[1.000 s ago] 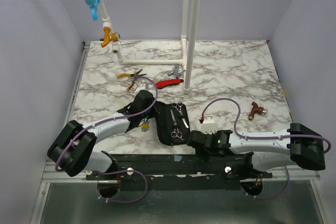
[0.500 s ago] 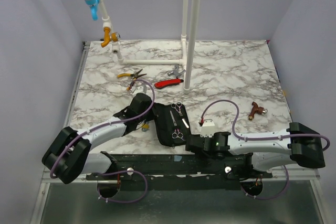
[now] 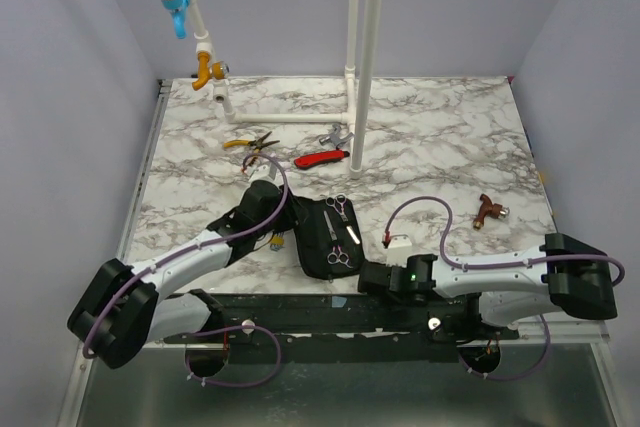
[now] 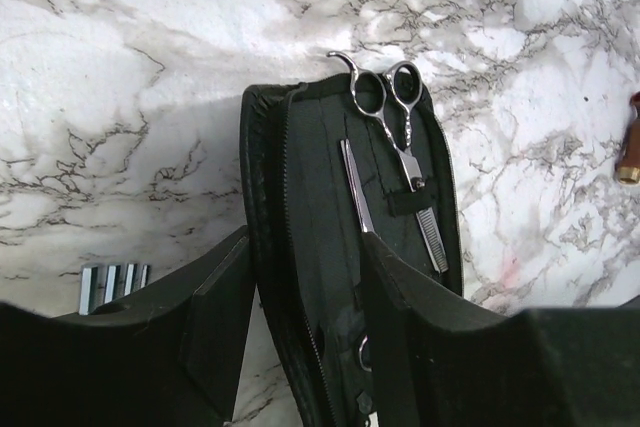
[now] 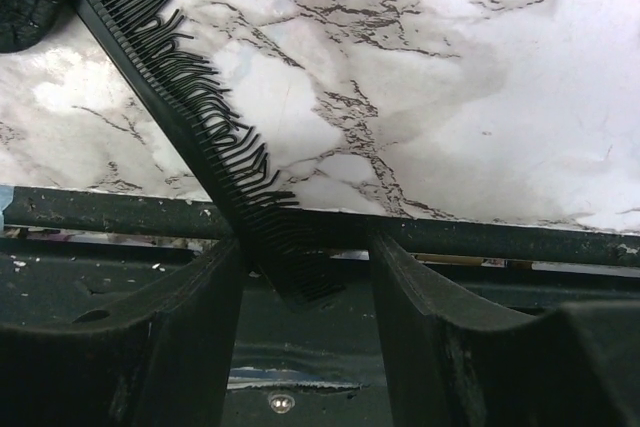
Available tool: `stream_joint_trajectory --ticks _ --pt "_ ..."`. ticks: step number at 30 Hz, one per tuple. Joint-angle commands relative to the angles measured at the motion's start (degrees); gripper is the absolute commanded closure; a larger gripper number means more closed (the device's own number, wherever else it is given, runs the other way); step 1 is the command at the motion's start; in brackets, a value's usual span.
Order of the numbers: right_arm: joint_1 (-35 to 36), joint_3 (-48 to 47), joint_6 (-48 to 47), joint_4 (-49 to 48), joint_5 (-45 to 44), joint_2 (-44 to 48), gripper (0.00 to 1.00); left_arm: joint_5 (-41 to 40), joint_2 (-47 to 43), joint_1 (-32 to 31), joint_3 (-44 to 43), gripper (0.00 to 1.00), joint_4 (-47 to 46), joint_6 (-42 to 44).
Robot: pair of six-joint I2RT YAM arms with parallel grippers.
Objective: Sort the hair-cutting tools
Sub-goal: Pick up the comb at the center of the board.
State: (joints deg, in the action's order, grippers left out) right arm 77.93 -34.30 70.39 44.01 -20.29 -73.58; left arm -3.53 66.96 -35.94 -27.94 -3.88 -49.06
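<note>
An open black case [image 3: 325,237] lies at the table's near edge. It holds small silver scissors [image 3: 341,207], a slim silver tool [image 3: 352,234] and a second ringed tool [image 3: 338,259]. In the left wrist view the scissors [image 4: 395,117] sit strapped in the case [image 4: 320,197]. My left gripper [image 4: 305,327] is open, with its fingers on either side of the case's left zipped edge. A long black comb [image 5: 190,117] lies slantwise, its end hanging over the table edge. My right gripper [image 5: 305,337] is open around that end.
Yellow-handled pliers [image 3: 250,142], a red-handled tool [image 3: 322,158] and a grey tool [image 3: 337,135] lie at the back by white pipes [image 3: 362,67]. A brown item [image 3: 488,209] lies at the right. Small silver clips [image 4: 110,285] lie left of the case. A black rail [image 5: 480,237] edges the table.
My left arm's elbow has swung left and down while its gripper stayed at the case's left edge. My right gripper has shifted slightly nearer the table's front edge.
</note>
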Motion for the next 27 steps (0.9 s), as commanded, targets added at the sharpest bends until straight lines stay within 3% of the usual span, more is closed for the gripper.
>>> stream_joint_trajectory --ticks 1,6,17,27 --pt "0.34 0.83 -0.91 -2.83 -0.06 -1.48 0.45 5.47 -2.49 0.3 2.33 0.53 -0.76 0.68" --pt "0.36 0.49 -2.21 -5.21 -0.22 -2.15 0.5 7.79 -4.69 0.27 5.23 0.53 -2.05 -0.55" --pt "0.36 -2.75 -4.03 -3.4 -0.04 -1.4 0.75 8.36 -9.5 0.28 8.22 0.55 -1.84 -1.06" --pt "0.37 -9.94 -5.88 7.8 -1.95 6.13 0.77 7.16 -11.39 0.26 8.56 0.55 -0.59 -0.71"
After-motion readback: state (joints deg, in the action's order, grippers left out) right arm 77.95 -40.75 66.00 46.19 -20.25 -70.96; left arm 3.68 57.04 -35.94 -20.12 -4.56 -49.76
